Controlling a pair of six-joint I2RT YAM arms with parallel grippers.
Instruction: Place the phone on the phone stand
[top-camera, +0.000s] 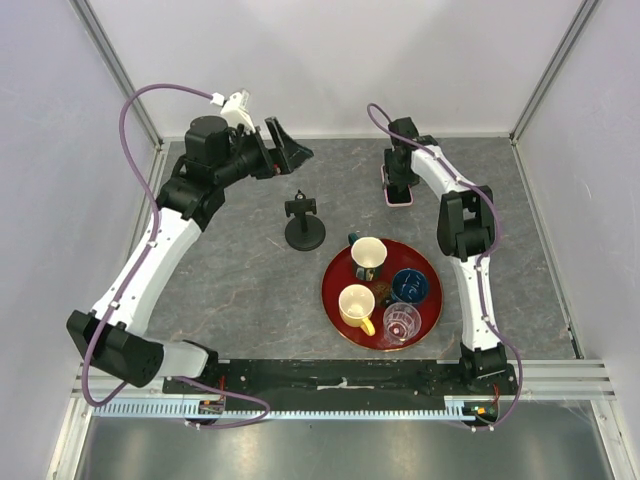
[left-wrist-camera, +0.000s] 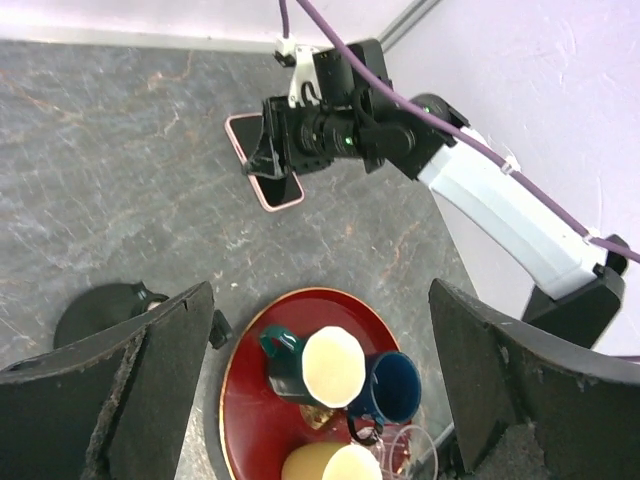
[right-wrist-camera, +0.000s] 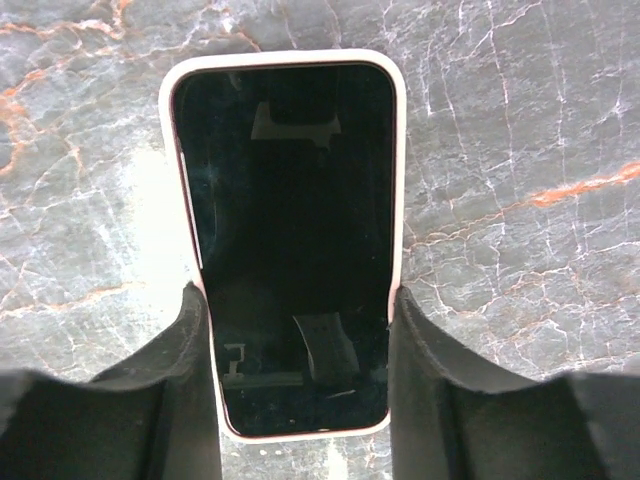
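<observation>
The phone (top-camera: 398, 198), black screen with a pink rim, lies flat on the grey table at the back right. It also shows in the left wrist view (left-wrist-camera: 283, 192) and fills the right wrist view (right-wrist-camera: 290, 200). My right gripper (top-camera: 400, 183) points down over it, and its fingers (right-wrist-camera: 195, 340) press both long edges of the phone. The phone stand (top-camera: 303, 224), black with a disc base, stands upright at the table's middle; its base (left-wrist-camera: 95, 312) shows partly in the left wrist view. My left gripper (top-camera: 288, 148) is open and empty, raised at the back left of the stand.
A round red tray (top-camera: 338, 308) sits in front of the stand. It holds a green mug (top-camera: 367, 257), a blue mug (top-camera: 410, 287), a yellow mug (top-camera: 356, 305) and a clear glass (top-camera: 401, 322). White walls enclose the table.
</observation>
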